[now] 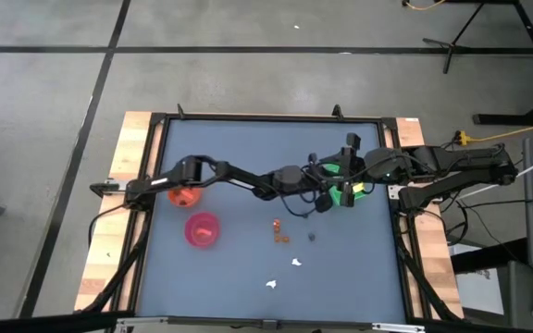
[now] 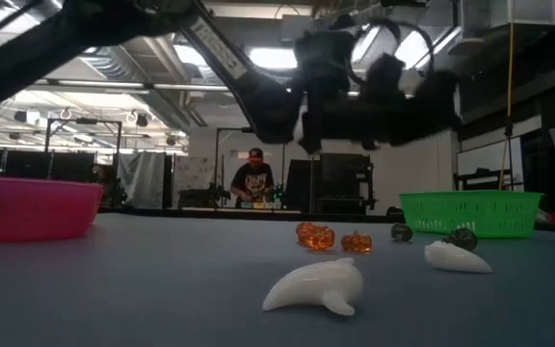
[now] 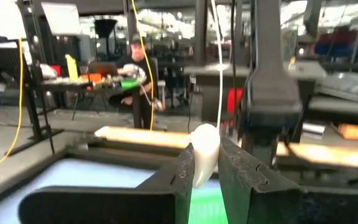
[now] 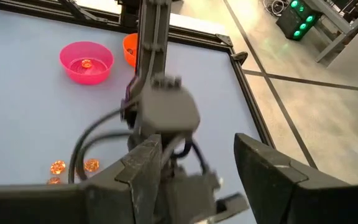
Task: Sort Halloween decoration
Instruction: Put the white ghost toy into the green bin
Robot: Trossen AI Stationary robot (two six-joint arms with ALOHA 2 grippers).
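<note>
Glossy white piece [image 2: 318,285], smooth and tooth-shaped, lies nearest me on the surface [image 2: 162,289]. Above the green mesh tray [image 2: 470,212], my left gripper [image 3: 207,180] pinches another white piece [image 3: 204,152]; right gripper [image 4: 194,165] hangs spread beside it.

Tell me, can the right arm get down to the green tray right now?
Probably not cleanly. The left gripper, shut on a white piece, hangs over the green tray, and the left arm crosses in front of the open right gripper. The right arm would likely collide unless the left clears first.
</note>
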